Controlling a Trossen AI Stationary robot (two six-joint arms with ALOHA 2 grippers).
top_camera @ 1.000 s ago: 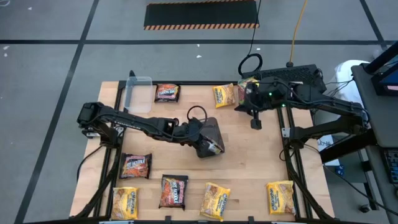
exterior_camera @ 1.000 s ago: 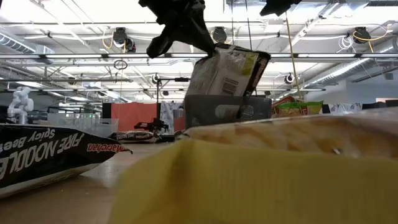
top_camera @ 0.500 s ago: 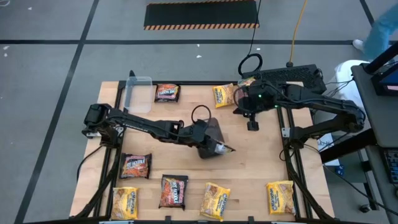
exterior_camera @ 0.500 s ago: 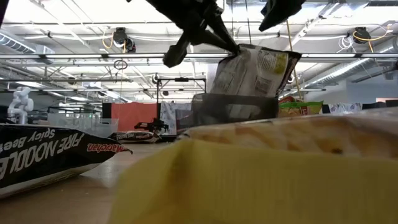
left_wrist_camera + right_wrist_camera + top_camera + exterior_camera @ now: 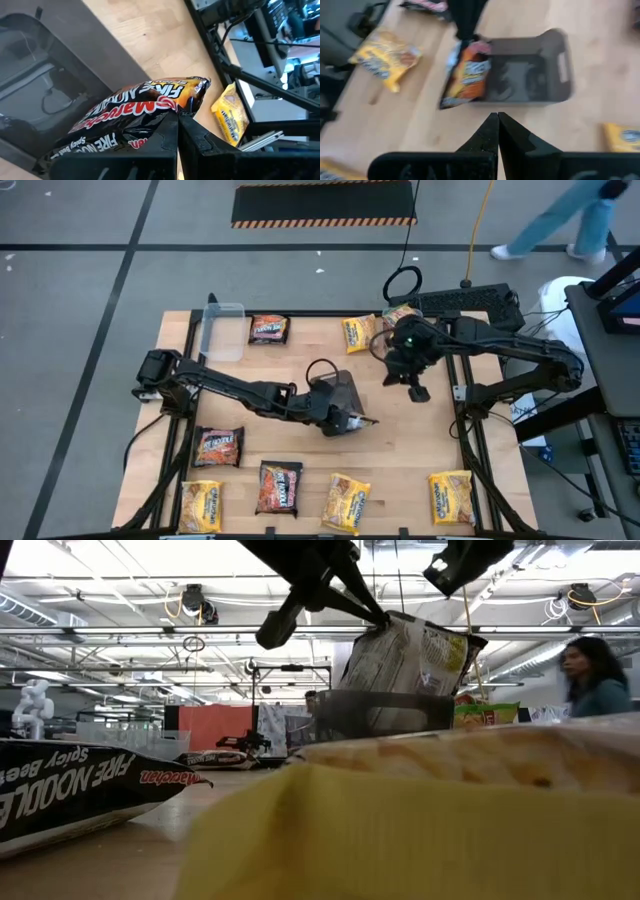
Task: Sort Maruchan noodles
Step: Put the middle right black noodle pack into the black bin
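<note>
Wooden table (image 5: pixel 420 450), dark grey tray (image 5: pixel 338 392) mid-table. Left gripper (image 5: pixel 352 420) clamped on a dark Fire noodle packet (image 5: pixel 135 112), hanging at the tray's edge, above the wood. Right gripper (image 5: pixel 417 392) closed, empty, hovering near the tray. Other packets lie along the table edges. Risk: corner pinch looks thin, so the packet could slip or catch the tray wall and land outside.

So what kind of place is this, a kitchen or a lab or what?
Most likely a robotics lab or test hall, not a kitchen. The wooden table sits on a taped concrete floor, open ceiling beams with hung lights run overhead, and a white humanoid robot stands in the background.
</note>
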